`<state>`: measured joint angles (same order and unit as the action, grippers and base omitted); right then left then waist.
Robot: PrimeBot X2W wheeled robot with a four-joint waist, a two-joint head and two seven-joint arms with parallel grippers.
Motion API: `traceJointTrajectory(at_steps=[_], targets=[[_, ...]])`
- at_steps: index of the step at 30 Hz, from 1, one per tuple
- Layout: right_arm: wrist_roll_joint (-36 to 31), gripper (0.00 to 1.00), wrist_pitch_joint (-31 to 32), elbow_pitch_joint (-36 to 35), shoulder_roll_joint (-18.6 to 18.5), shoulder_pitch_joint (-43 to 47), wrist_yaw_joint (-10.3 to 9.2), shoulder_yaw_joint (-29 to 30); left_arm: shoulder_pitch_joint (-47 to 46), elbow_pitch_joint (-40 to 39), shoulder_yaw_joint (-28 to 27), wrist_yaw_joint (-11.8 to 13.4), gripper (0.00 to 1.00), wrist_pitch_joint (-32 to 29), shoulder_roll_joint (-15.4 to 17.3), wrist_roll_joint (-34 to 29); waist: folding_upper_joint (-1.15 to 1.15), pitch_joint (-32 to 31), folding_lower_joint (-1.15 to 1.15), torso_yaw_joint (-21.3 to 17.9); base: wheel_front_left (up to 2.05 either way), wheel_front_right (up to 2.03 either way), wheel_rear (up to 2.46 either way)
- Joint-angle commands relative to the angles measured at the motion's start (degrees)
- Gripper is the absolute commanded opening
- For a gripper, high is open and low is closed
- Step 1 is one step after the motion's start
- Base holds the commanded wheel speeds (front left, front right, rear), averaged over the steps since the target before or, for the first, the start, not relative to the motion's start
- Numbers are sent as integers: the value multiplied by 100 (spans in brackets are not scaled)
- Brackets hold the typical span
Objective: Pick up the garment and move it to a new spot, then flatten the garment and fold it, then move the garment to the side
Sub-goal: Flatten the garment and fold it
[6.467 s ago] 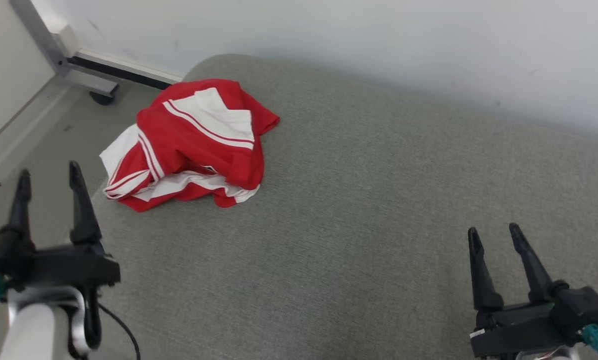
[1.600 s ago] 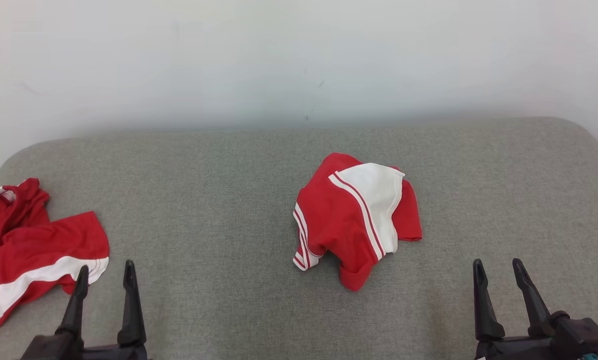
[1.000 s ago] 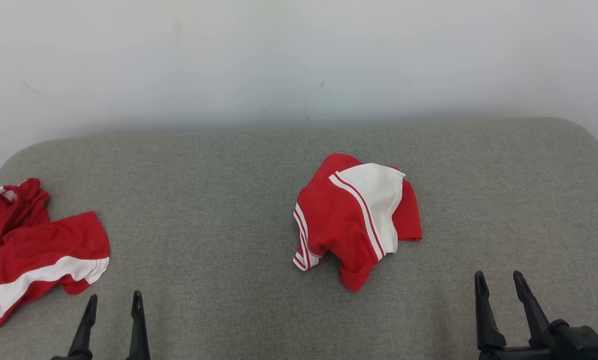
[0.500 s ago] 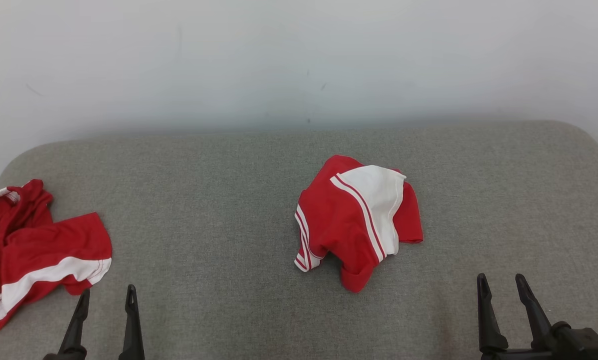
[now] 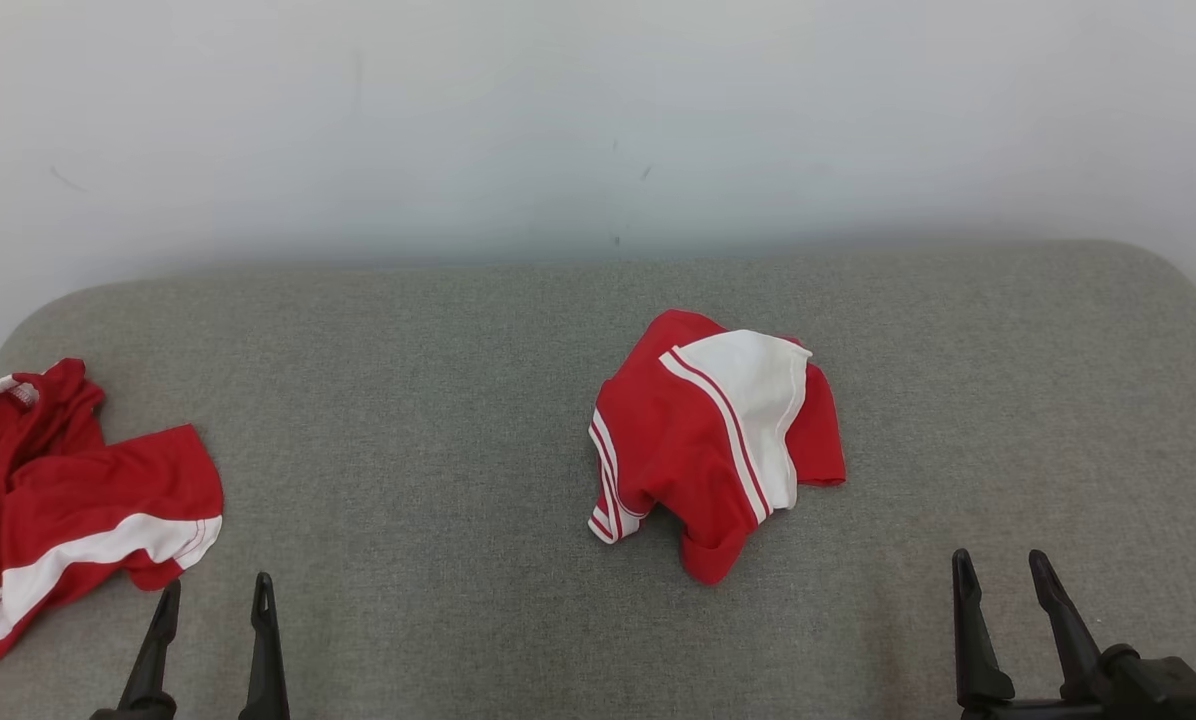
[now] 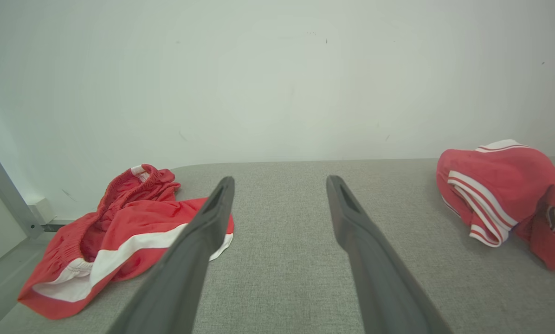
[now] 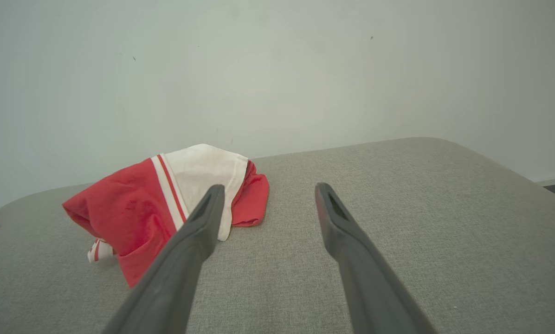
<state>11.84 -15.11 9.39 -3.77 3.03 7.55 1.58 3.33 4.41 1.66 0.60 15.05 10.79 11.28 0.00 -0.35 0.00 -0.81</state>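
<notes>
Head view: bunched red-white garment [image 5: 718,440] mid grey cushion [image 5: 438,380], 10 o'clock from right pincer [image 5: 998,555], 2 o'clock from left pincer [image 5: 215,587]. Both pincers spread wide, empty. Likely best: pinch opposite hems, pull apart low. Skip red shorts [image 5: 68,500] at 9 o'clock.

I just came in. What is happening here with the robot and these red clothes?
Nothing is being handled at this moment. The robot faces a grey padded surface, both arms low at its near edge. The left end effector and the right end effector are open and empty. A crumpled red and white garment lies in a heap near the middle, closer to the right end effector; a second red garment lies at the left end. No folding is done yet.
</notes>
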Motion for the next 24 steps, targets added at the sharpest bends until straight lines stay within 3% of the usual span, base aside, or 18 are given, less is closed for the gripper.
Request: traceJointTrajectory(at_steps=[1,11,16,24], targets=[[33,100,-7,13,-19,30,-12,-6,48,14,10,34,100,19,11,75,0,0,0,-1,0,0,0],[75,100,-7,110,-159,-236,-12,-111,-46,74,115,42,100,14,-40,72,0,19,0,131,0,0,0],[101,100,74,379,-501,-828,-12,-265,-200,153,223,3,100,15,-111,97,0,169,0,319,0,0,0],[310,100,294,1364,-1111,-2178,-12,-541,-526,262,441,-52,100,17,-290,36,0,616,0,689,0,0,0]])
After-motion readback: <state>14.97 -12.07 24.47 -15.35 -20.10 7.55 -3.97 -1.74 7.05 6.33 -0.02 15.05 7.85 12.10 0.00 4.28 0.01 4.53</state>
